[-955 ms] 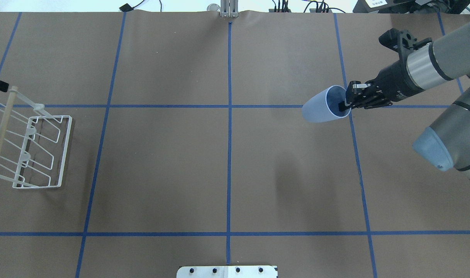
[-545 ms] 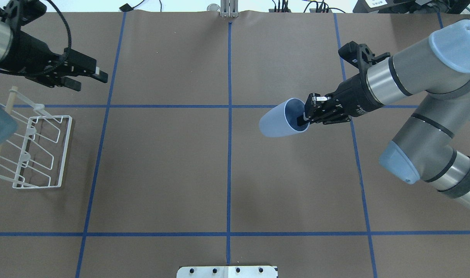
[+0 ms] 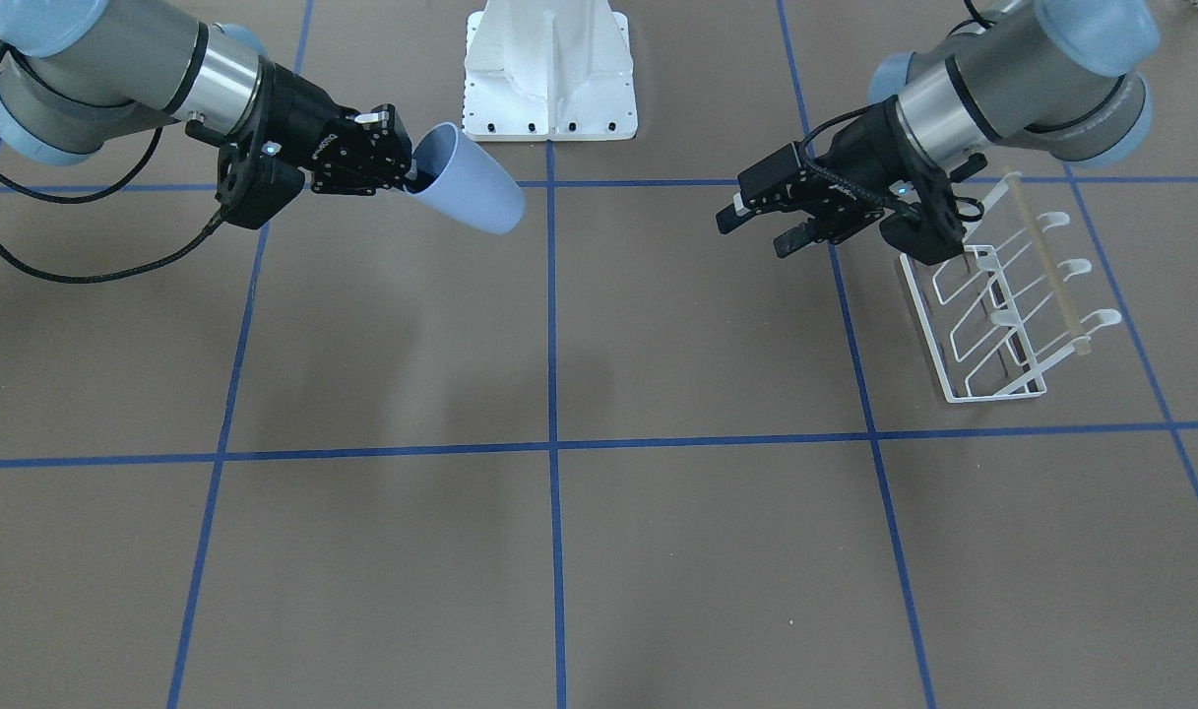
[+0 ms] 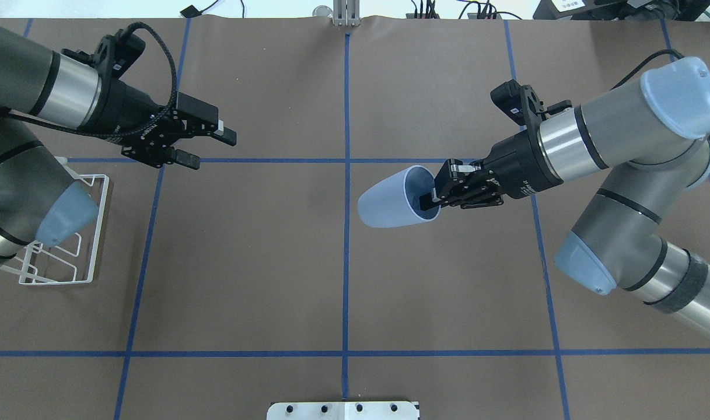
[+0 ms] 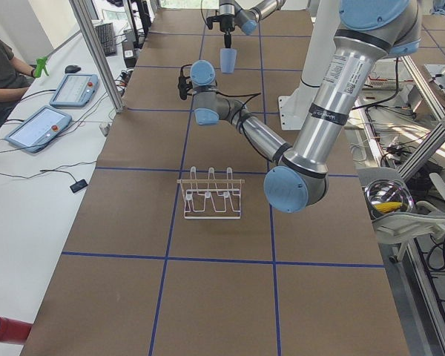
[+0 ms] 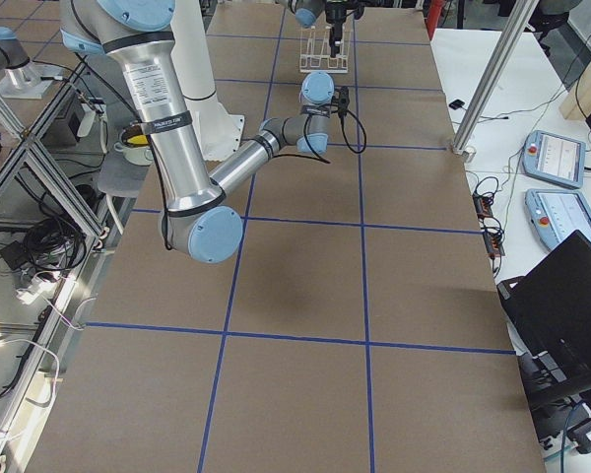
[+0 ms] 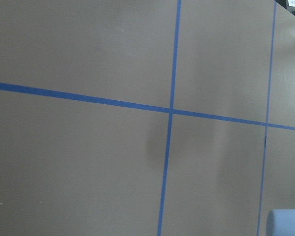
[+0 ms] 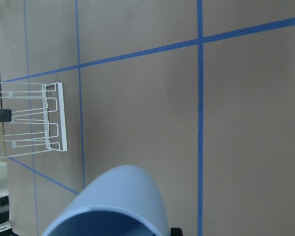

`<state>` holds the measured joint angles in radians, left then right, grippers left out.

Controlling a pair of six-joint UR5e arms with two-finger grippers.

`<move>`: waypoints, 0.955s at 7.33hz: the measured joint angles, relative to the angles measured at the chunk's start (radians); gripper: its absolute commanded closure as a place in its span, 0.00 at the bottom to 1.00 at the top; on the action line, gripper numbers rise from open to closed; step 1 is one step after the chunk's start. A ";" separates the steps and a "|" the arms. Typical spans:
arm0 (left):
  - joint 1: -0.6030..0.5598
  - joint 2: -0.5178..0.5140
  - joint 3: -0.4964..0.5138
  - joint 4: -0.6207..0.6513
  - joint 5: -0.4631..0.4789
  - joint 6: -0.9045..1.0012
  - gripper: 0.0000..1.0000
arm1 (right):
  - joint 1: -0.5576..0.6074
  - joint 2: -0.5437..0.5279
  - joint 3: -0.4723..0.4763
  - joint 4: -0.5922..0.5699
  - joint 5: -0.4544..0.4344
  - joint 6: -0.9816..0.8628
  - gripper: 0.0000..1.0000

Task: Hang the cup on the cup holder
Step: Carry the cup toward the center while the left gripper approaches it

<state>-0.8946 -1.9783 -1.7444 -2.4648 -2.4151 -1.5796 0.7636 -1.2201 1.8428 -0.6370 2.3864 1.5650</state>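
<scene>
The light blue cup hangs in the air near the table's middle, lying on its side with its base toward the left arm. My right gripper is shut on its rim, one finger inside the mouth. The cup also shows in the front view and the right wrist view. My left gripper is open and empty, pointing at the cup from the left, well apart from it. The white wire cup holder stands at the far left, partly hidden under the left arm. It shows whole in the front view.
Blue tape lines divide the brown table into squares. The robot's white base plate sits at the table's near edge. A black cable loops from the right arm. An operator and tablets sit beside the table.
My right arm has carried the cup leftward toward the table's middle. My left arm has come into view and reached rightward over the cup holder, gripper open.
</scene>
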 measured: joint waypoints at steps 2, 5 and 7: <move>0.028 -0.019 0.027 -0.193 0.054 -0.196 0.02 | -0.007 0.013 -0.005 0.117 -0.025 0.123 1.00; 0.158 -0.024 0.050 -0.542 0.340 -0.534 0.02 | -0.031 0.020 -0.028 0.353 -0.163 0.389 1.00; 0.173 -0.026 0.051 -0.642 0.379 -0.661 0.02 | -0.042 0.032 -0.046 0.485 -0.257 0.568 1.00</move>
<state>-0.7214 -2.0048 -1.6932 -3.1073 -2.0361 -2.2402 0.7214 -1.1878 1.7970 -0.1521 2.1295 2.1329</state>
